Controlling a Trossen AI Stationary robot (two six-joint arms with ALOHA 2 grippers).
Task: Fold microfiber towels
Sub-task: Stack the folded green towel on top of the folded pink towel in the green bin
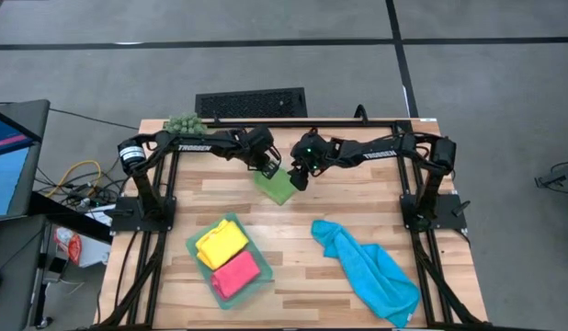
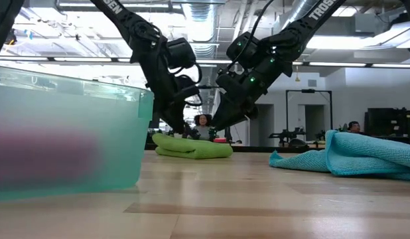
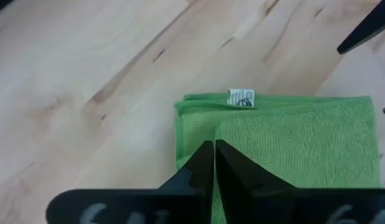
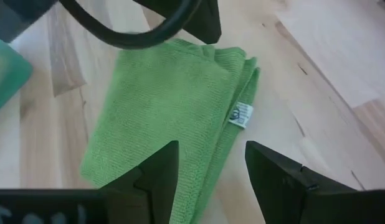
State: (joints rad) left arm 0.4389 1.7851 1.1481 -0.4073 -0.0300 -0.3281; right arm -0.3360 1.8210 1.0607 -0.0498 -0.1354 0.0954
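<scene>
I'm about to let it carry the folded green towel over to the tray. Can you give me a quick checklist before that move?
1. Left gripper shut on green towel: no.
2. Right gripper open, above the towel: ok.
3. Towel folded flat, tag at its edge: ok.
4. Tray has spare room beside yellow towel and pink towel: cannot tell.
5. Blue towel away from the path: ok.

You're looking across the wooden table [image 2: 258,199] here: the pale teal tray [image 2: 66,133] fills the near left with a pink blur showing through its wall. Farther back the folded green towel [image 2: 192,147] lies flat, with both dark arms coming down right over it. The blue towel [image 2: 351,156] sits bunched at the right. People are in the room behind.
</scene>
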